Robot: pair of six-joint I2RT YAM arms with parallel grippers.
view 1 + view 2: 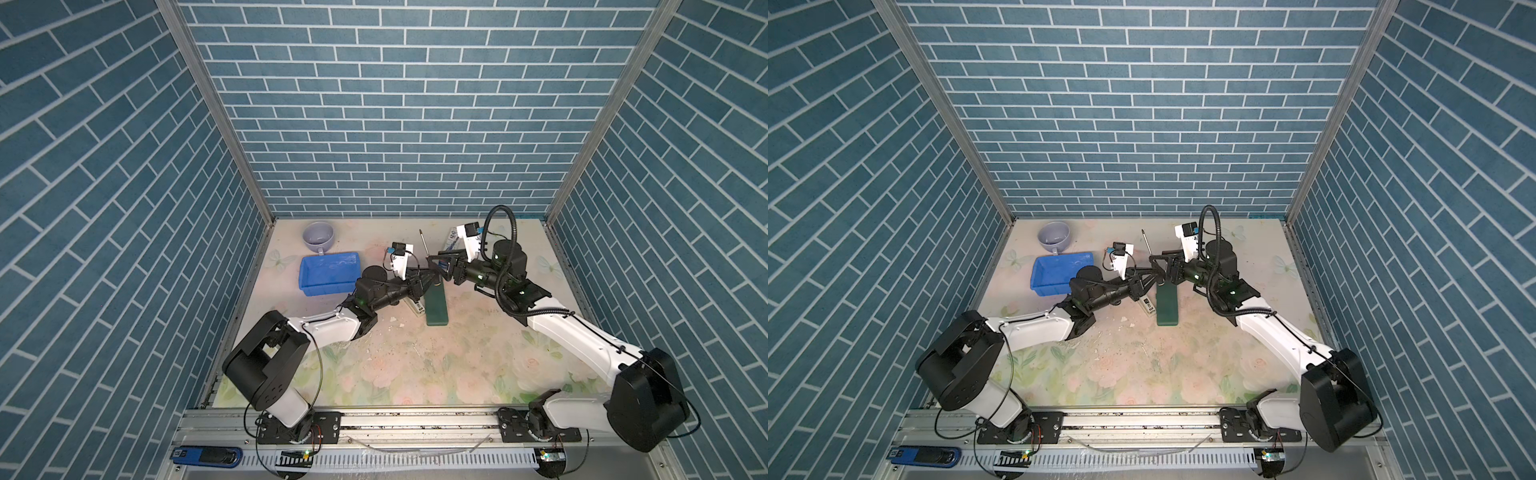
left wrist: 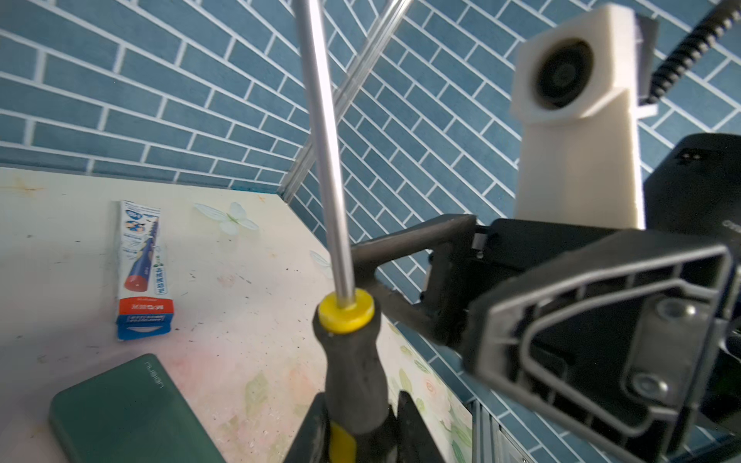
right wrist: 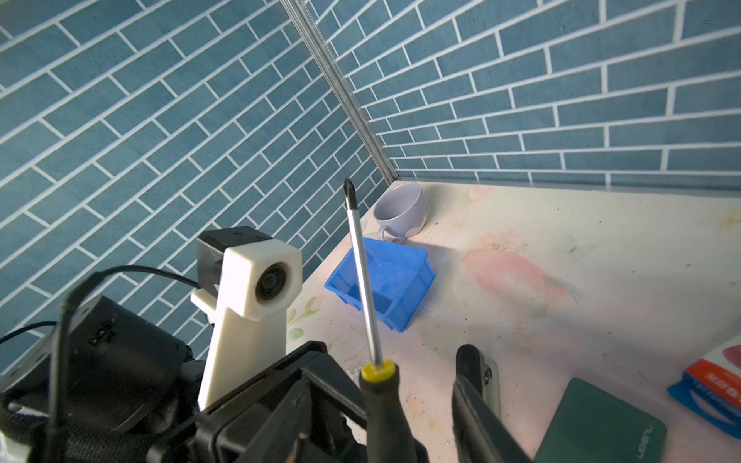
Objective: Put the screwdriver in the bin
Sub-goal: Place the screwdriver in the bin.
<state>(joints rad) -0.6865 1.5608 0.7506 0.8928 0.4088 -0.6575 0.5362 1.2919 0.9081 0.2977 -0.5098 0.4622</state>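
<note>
You're mid-handover: your left gripper (image 2: 361,433) clamps the upright screwdriver (image 3: 363,280) by its handle above the green case (image 1: 436,307), your right gripper (image 1: 439,265) stands parted, so next back the right clear and carry the tool over the bin (image 3: 425,274).

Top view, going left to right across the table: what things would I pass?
blue bin → screwdriver → small printed box. The cup sits behind the bin and the green case lies in front of the screwdriver, so they are left out.
</note>
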